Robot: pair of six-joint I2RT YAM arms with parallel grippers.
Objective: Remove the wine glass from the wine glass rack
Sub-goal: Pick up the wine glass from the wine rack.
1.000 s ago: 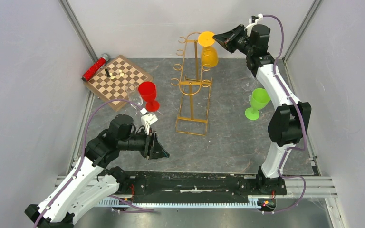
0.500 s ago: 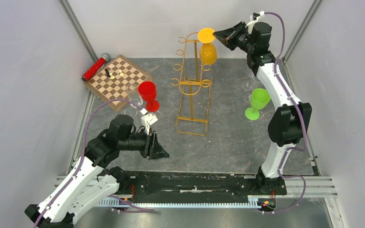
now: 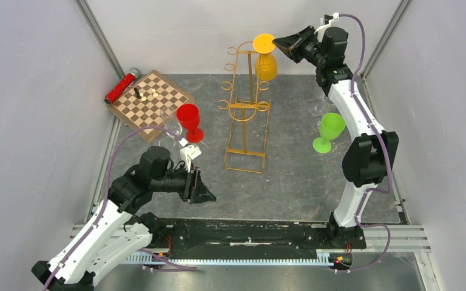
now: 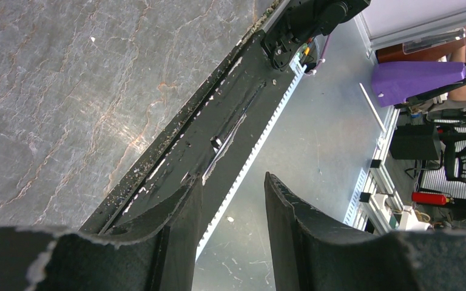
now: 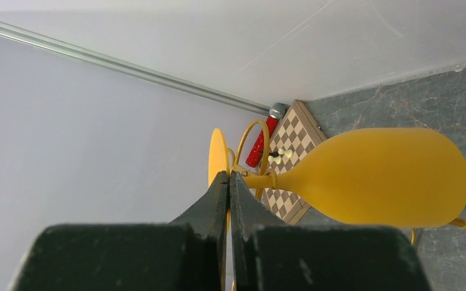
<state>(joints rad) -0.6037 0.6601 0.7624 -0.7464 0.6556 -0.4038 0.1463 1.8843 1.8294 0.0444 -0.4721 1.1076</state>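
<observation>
Yellow glass [image 3: 266, 68] hung bowl-down off a hook at the top of the rack [image 3: 246, 106], with its foot [image 3: 263, 43] uppermost. Right gripper [image 3: 277, 41] was clamped on the foot's rim. On the wrist cam both fingers [image 5: 215, 200] sat closed edge-on over the disc, with the bowl [image 5: 376, 176] just past them.

I read this as the extract step: grip made, glass not off the hook yet. The next move needed the stem slid out through the hook's open side, then a lift clear. I couldn't tell from either view which way that hook opened.

A rim pinch is weak against twist, so I'd have gone slow and kept the foot level. The wire rack looked light and might drag along if the stem snagged.

Left gripper [image 4: 233, 179] was half open with nothing between its fingers. It was parked low by the table's [image 3: 291, 176] near edge, well apart from the rack.

A red glass [image 3: 189, 118] stood left of the rack and a green glass [image 3: 329, 127] right of it, near the right arm. The set-down path had to miss that one. Chessboard [image 3: 151, 97] sat far left.
</observation>
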